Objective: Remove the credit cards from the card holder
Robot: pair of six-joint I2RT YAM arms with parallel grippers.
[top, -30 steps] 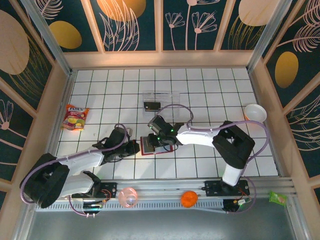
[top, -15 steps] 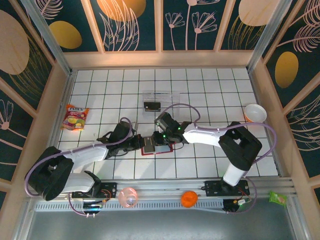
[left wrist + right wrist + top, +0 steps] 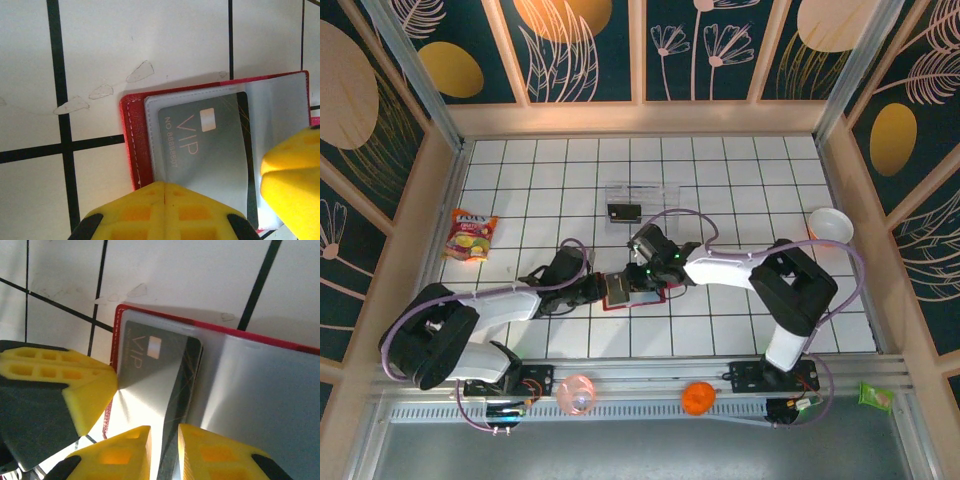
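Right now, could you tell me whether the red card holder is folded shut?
No, the red card holder lies open on the table, showing a dark VIP card inside.

Both arms reach forward and inward, low; left gripper fingers pressed together; right gripper jaws slightly apart, tips close beside left's

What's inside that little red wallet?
A dark VIP card in a clear pocket of the red wallet. The left gripper covers its near end; cards underneath can't be seen.
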